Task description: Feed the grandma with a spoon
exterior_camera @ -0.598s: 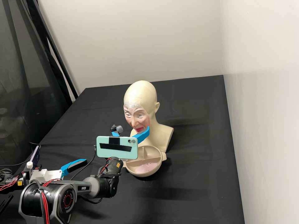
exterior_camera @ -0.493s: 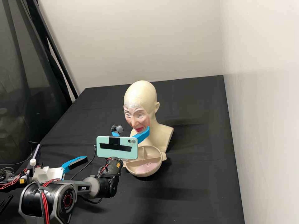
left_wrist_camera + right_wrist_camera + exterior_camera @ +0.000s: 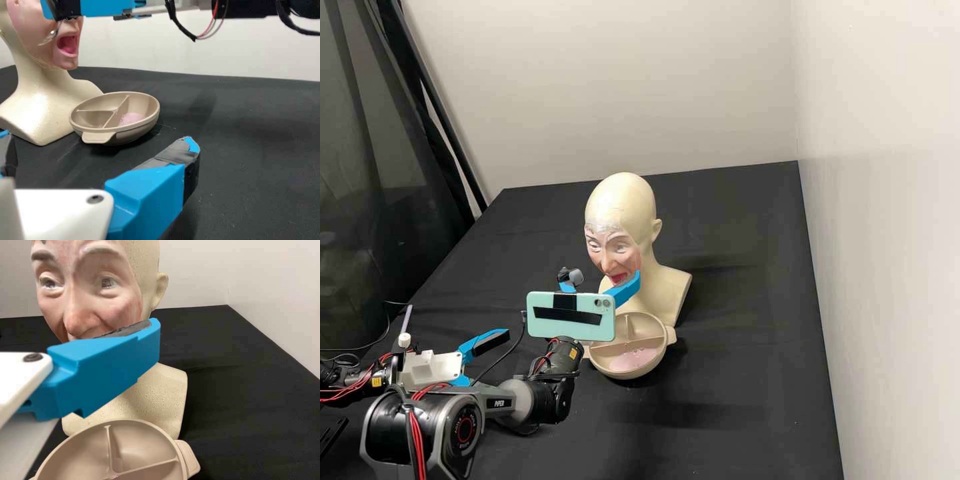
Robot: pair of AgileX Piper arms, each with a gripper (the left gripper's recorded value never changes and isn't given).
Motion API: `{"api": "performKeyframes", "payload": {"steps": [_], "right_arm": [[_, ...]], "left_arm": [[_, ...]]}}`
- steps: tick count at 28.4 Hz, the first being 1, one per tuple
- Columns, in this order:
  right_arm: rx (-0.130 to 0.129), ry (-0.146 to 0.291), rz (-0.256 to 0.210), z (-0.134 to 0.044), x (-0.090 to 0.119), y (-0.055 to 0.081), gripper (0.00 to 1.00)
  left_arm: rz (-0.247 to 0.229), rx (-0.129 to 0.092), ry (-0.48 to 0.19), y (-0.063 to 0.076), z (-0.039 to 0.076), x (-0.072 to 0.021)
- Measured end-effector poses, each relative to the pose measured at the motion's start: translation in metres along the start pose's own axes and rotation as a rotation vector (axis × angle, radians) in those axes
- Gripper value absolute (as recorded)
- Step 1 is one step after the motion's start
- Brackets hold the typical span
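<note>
Black bench (image 3: 733,300), right gripper (image 3: 628,287) at the mannequin head (image 3: 620,213), grip unclear; left gripper (image 3: 490,340) spread. Push in hard and you could topple it.

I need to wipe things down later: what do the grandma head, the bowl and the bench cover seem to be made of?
The grandma head: likely hard plastic or plaster, matte, painted face, speckled bust. The bowl: beige moulded plastic, faint sheen, moulded dividers and tab handle. The bench cover: black cloth by its look, matte with soft creases.
</note>
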Motion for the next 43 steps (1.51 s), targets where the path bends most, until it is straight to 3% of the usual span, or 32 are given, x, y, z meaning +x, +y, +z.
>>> {"api": "performKeyframes", "payload": {"steps": [9, 15, 16, 22, 26, 32, 43], "right_arm": [[0.003, -0.045, -0.025, 0.013, -0.011, -0.006, 1.00], [0.020, -0.069, -0.024, 0.021, -0.018, -0.007, 1.00], [0.020, -0.066, -0.020, 0.022, -0.019, -0.006, 0.00], [0.019, -0.062, 0.005, 0.029, -0.027, -0.002, 0.00], [0.030, -0.071, 0.002, 0.033, -0.030, -0.002, 0.00], [0.027, -0.052, 0.012, 0.032, -0.031, -0.002, 0.00], [0.027, -0.054, 0.006, 0.033, -0.033, -0.004, 0.00]], "left_arm": [[0.004, -0.002, 0.001, 0.000, -0.001, 0.0000], [0.005, -0.002, 0.001, 0.001, -0.001, 0.0000], [0.005, -0.002, 0.001, 0.001, -0.001, 0.0000], [0.004, -0.001, -0.004, 0.000, 0.001, 0.0000], [0.003, 0.000, -0.009, 0.000, 0.002, 0.0001], [0.003, 0.000, -0.011, 0.000, 0.003, 0.0001], [0.001, 0.002, -0.020, -0.001, 0.006, 0.0002]]}}
